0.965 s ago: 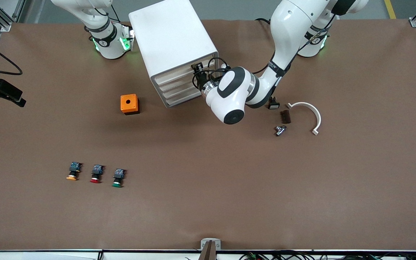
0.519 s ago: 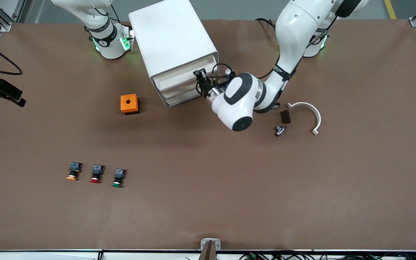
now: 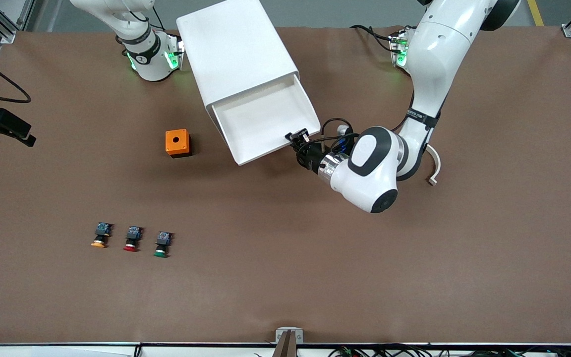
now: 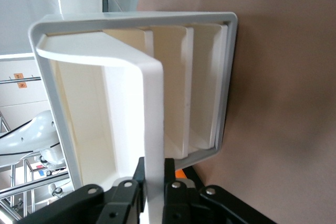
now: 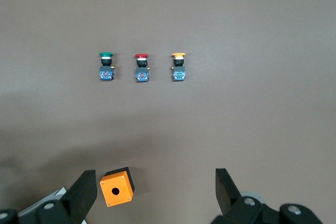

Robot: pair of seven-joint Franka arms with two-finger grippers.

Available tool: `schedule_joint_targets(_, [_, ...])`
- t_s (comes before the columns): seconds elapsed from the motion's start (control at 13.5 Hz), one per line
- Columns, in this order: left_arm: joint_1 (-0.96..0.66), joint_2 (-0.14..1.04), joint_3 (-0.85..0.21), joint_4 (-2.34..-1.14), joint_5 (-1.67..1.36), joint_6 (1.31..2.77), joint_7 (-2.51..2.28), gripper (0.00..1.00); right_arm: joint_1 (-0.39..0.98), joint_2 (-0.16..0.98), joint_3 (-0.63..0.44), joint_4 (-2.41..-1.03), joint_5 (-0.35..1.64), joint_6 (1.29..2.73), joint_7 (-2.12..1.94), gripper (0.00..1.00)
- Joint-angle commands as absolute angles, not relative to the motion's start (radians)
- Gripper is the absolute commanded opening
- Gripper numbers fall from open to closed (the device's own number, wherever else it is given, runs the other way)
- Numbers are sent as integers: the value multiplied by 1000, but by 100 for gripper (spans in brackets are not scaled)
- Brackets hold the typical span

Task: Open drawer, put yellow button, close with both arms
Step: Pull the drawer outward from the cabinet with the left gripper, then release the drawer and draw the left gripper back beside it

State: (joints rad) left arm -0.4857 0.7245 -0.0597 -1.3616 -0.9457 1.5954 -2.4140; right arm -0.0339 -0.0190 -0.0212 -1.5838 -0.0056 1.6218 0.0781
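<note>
On the brown table (image 3: 414, 277) we see the drawer (image 3: 265, 121) out, left gripper (image 3: 299, 144) clamped on its front, and the yellow button (image 3: 100, 236) lies well nearer the camera, toward the right arm's end, below the spread right gripper (image 5: 155, 190).

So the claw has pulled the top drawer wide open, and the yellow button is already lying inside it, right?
Not quite. The left claw is shut on the front of the open drawer, but the drawer holds nothing. The front view shows the yellow button on the table, in a row with the red and green ones, nearer the camera than the orange box.
</note>
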Motion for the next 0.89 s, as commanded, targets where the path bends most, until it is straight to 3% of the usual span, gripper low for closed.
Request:
schedule_joint_targets(0.0, [-495, 747, -43, -1318, -953, 1640, -2395, 67, -35, -29, -17, -1589, -5, 1617, 78, 100])
schedule_joint_targets(0.07, [-494, 744, -43, -1318, -951, 1640, -2398, 96, -35, -31, -17, -1589, -5, 1617, 78, 100])
schedule_joint_targets(0.37, [-445, 736, -40, -1293, -942, 1640, -2358, 99, -35, -31, -17, -1588, -5, 1617, 78, 100])
schedule_joint_targets(0.82, [-394, 718, 67, -1266, -940, 1637, -2120, 99, -35, -29, -17, -1589, -5, 1621, 77, 100])
